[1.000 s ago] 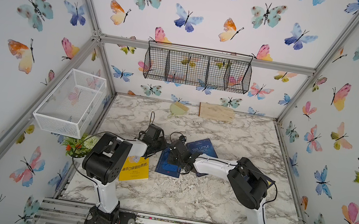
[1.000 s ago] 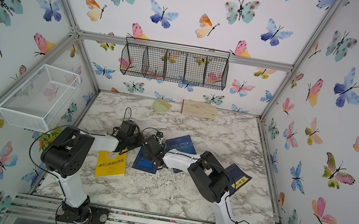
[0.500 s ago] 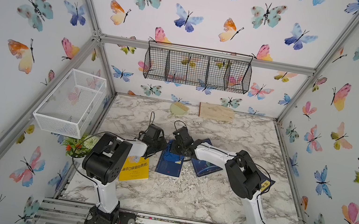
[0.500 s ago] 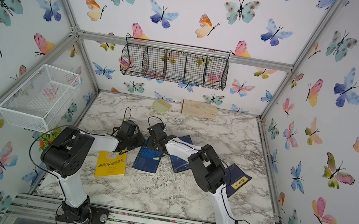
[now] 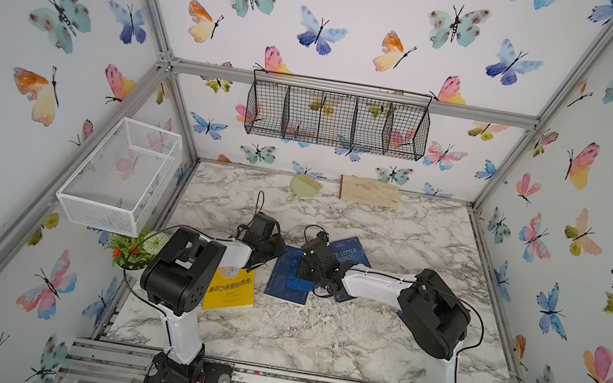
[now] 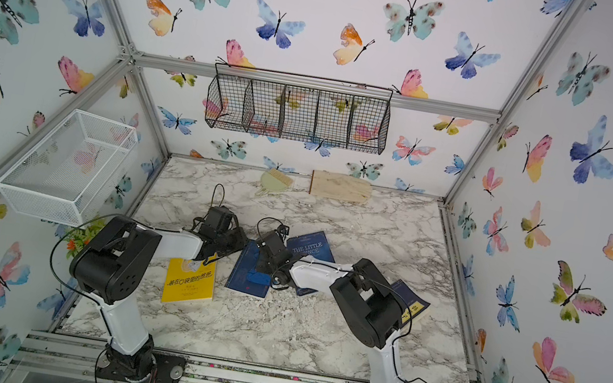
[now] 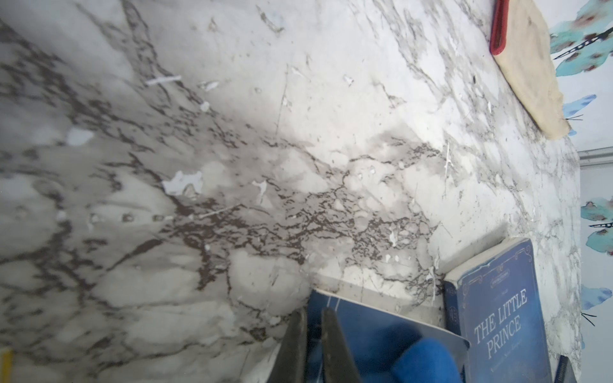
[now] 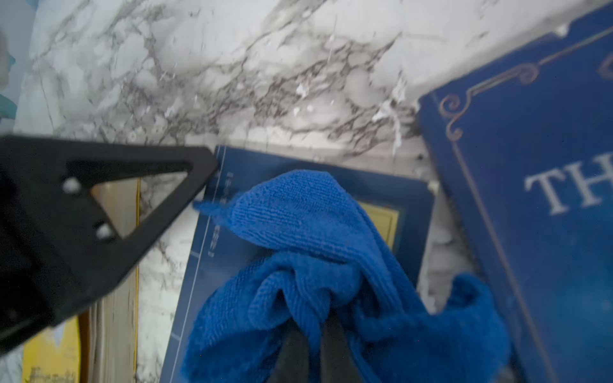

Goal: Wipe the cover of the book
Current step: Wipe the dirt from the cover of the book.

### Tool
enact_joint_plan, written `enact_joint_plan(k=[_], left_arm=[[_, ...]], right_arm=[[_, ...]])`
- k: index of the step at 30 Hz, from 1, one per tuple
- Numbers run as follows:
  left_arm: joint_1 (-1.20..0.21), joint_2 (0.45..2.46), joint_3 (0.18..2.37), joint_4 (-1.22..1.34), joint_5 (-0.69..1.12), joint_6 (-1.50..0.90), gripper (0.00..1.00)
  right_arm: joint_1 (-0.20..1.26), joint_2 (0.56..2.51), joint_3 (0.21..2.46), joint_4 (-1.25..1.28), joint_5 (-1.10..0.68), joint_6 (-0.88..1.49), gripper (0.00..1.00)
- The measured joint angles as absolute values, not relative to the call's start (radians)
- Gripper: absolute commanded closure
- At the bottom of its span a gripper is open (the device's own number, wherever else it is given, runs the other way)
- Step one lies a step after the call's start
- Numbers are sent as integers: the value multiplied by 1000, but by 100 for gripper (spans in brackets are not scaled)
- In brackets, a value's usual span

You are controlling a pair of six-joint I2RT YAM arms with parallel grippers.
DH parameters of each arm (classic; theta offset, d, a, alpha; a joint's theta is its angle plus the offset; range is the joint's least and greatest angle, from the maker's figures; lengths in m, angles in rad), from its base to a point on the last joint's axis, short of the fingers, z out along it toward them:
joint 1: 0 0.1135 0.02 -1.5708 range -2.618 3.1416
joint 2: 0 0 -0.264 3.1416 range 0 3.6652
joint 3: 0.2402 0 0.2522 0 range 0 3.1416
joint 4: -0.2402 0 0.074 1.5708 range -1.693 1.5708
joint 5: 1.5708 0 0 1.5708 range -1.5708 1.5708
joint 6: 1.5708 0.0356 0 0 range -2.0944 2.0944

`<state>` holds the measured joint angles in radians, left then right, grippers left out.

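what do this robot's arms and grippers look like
The left arm and right arm share bulky black joint housings, white links and thin black cables. The fingers are flat black wedges with a triangular cutout and two pale screws.

A crumpled blue microfibre cloth [image 5: 300, 282] lies on a thin dark-blue paperback book [image 5: 276, 280] in the middle of the marble-patterned tabletop [image 5: 315, 329]. A yellow paperback book [image 5: 231, 293] lies just left of it, a thicker blue Little Prince book [image 5: 351, 250] just right and behind

Butterfly-print walls [image 5: 363, 42], alu frame [image 5: 478, 112], marble table [image 5: 315, 329], blk wire basket [image 5: 337, 119] at 12 o'clock, wht wire basket [image 5: 118, 173] at 9.
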<state>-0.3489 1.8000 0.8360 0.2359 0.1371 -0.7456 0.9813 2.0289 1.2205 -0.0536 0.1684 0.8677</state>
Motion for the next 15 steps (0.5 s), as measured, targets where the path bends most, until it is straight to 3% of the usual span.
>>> enact_joint_plan(k=[8, 11, 13, 15], left_arm=[[-359, 1777, 810, 243, 134, -731, 84], [-371, 1749, 832, 167, 122, -715, 78], [-377, 1711, 861, 101, 108, -708, 67], [-382, 1639, 890, 33, 79, -703, 44]], right_arm=[[1015, 2023, 1293, -187, 236, 855, 99], [1015, 2008, 1313, -277, 250, 836, 99], [1013, 1979, 1301, -329, 255, 823, 99], [1004, 1932, 1266, -381, 256, 809, 99]])
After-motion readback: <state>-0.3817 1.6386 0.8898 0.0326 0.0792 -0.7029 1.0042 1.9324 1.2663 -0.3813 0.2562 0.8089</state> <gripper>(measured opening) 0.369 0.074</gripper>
